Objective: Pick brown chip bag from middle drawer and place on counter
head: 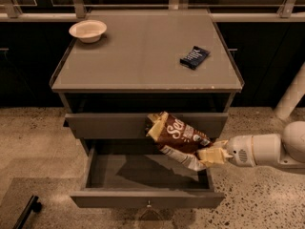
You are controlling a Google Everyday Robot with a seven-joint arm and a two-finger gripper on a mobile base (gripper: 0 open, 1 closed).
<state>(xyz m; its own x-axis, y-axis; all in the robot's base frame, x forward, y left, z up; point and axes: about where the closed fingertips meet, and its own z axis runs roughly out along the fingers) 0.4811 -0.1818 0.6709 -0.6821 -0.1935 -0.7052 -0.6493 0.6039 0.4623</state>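
gripper (214,155): jaws clamped on right end of brown chip bag (177,136) | bag: tilted in air over open middle drawer (147,198), below counter (143,61) | counter: 1 bowl (87,30), 1 dark packet (194,57)

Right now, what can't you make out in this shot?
Camera view, gripper at the right end of the open middle drawer, holding the brown chip bag:
- Hidden by the bag: middle of the upper drawer front.
- Cut off at the right edge: the arm.
- Too small: print on the dark-blue packet on the counter.
- Cut off bottom left: a black object.
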